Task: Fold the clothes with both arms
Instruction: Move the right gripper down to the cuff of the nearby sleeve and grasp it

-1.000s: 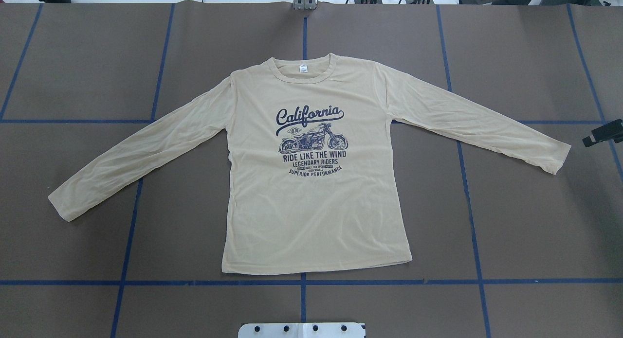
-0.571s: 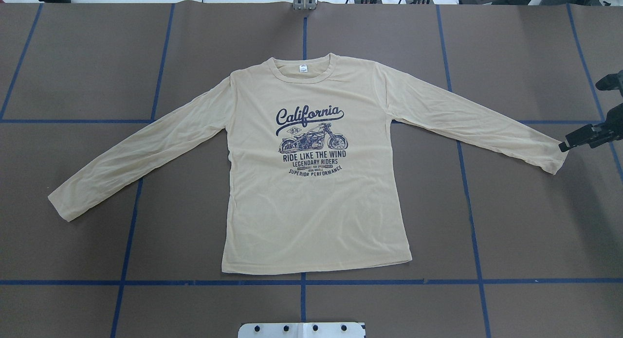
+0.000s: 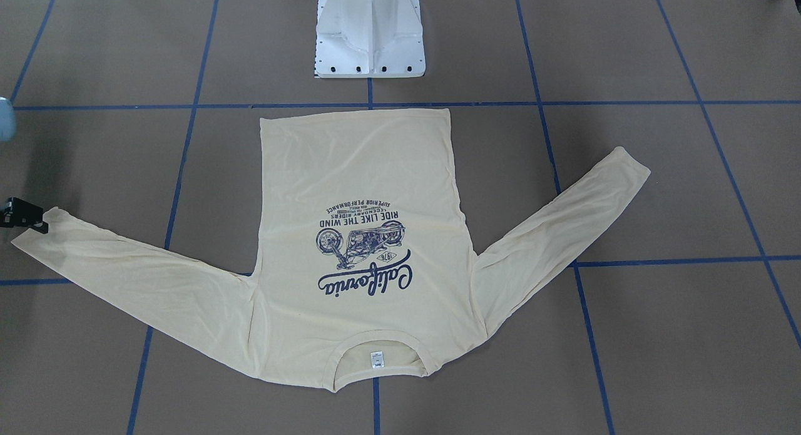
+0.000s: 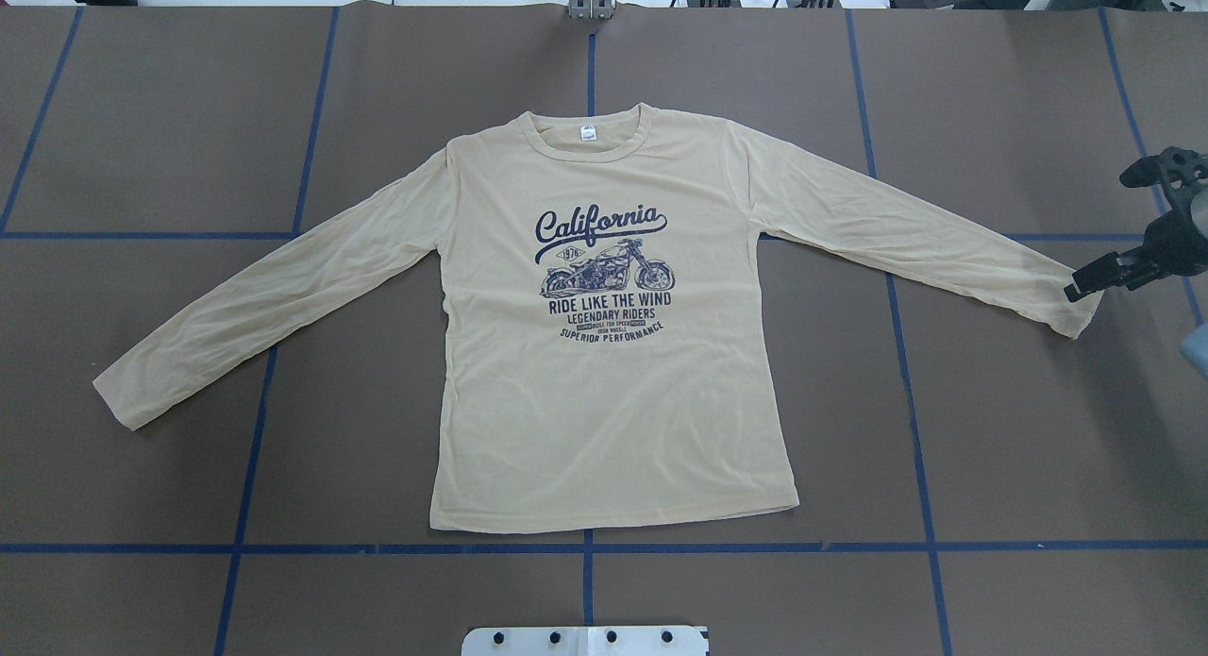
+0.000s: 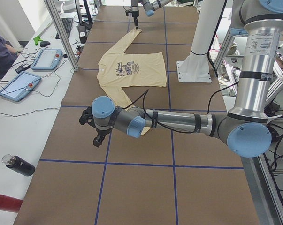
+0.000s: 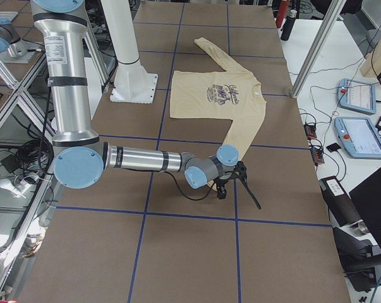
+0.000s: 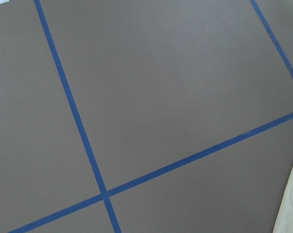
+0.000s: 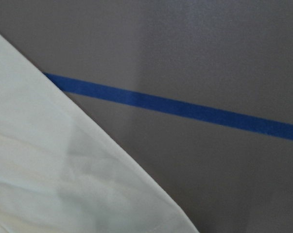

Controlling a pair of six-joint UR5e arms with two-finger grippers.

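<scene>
Now, approach stage: nothing folded yet. Left gripper (image 5: 98, 138) over bare table (image 4: 170, 118) just past left cuff (image 4: 127, 396), shirt's 8 o'clock; cannot tell jaw gap. T-shirt (image 4: 613, 420) flat mid-table, print up, collar at 12, sleeves splayed. Right gripper (image 4: 1076, 290) at right cuff (image 4: 1066, 314), 3 o'clock, tip at cloth edge; jaw gap unclear too. Next, likely: pinch both cuffs, carry sleeves inward across body.
</scene>
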